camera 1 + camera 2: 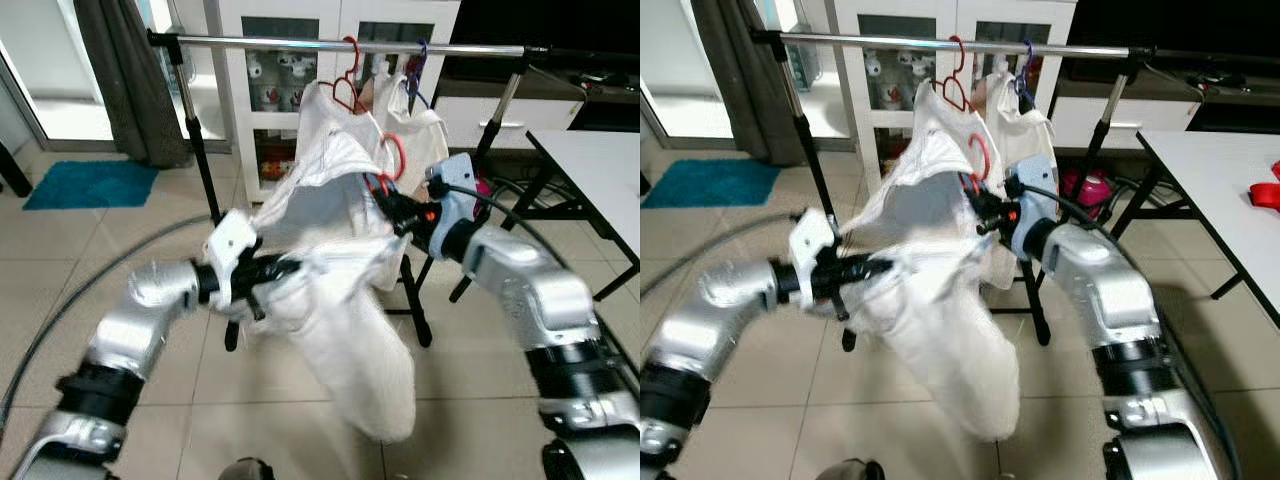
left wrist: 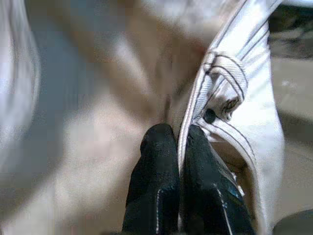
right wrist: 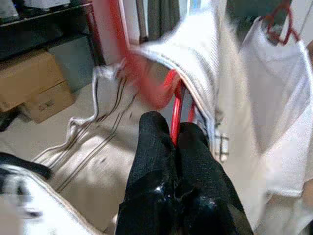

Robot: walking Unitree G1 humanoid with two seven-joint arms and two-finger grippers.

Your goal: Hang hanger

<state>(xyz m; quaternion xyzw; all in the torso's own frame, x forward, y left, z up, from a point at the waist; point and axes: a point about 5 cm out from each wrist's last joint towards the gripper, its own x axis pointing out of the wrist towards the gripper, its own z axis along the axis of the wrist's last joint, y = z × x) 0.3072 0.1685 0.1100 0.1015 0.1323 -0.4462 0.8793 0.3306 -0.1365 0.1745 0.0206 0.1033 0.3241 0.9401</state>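
Right gripper (image 3: 175,134) clamped on the red hanger (image 1: 392,160) just below the clothes rail (image 1: 300,43), left gripper (image 2: 180,142) pinching the white garment (image 1: 340,300); mid-carry, hook not yet on, next needing a lift over the rail

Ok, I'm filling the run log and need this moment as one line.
left gripper: shut on white garment | right gripper: shut on red hanger | rail: hanger not yet hooked
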